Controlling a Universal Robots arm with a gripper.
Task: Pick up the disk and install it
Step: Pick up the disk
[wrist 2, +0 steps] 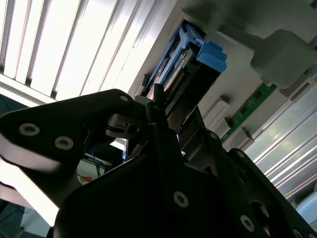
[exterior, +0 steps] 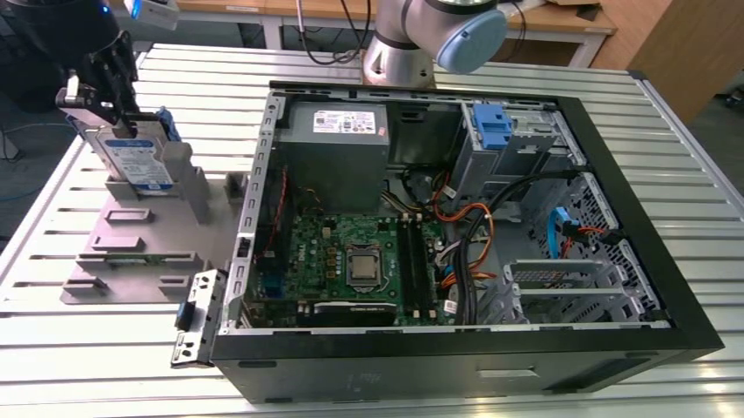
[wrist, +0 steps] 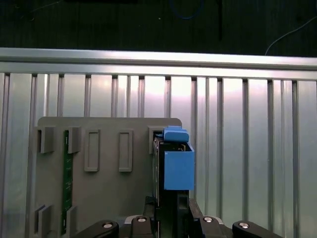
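- Exterior view: the end effector [exterior: 100, 104] is closed on the top end of the disk [exterior: 131, 157]. The disk stands upright in a slot of the grey holder [exterior: 128, 252], near the desk's [exterior: 70, 348] edge at the exterior view's left. The open computer case [exterior: 651, 287] holds a motherboard [exterior: 348, 261].
- First wrist view: the fingers [wrist: 194, 209] press both sides of the disk [wrist: 177, 171]. A green board [wrist: 66, 178] sits in another slot.
- Second wrist view: the disk [wrist 2: 210, 53] is in its slot.
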